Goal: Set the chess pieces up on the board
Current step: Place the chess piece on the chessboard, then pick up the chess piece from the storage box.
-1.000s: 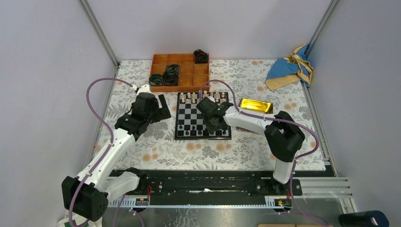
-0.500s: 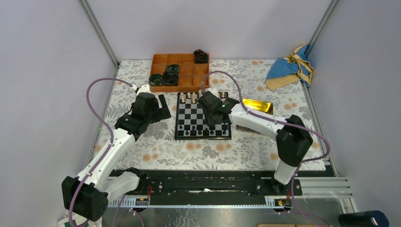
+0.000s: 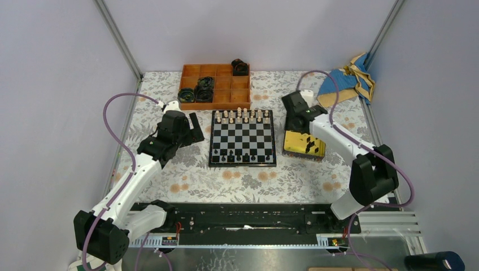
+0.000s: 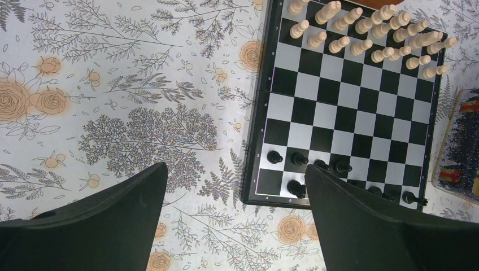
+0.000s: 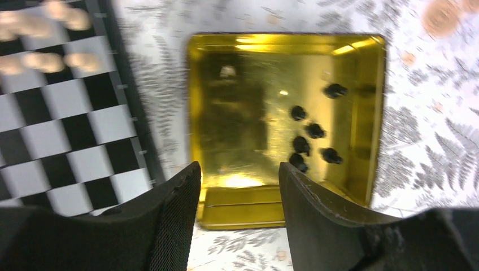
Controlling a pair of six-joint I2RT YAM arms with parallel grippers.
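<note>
Several chess pieces [image 4: 274, 157] stand upright on the board [image 4: 350, 121] along its near edge

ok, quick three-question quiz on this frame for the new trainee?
1. True or false: the right gripper is shut.
2. The loose black pieces lie in: A the orange box, B the gold tray, C the blue cloth.
3. Fill in: the cream pieces stand on the board's ____ rows (near or far from the robot).
Key: 1 false, it hangs open above the gold tray. 2 B. 3 far.
</note>
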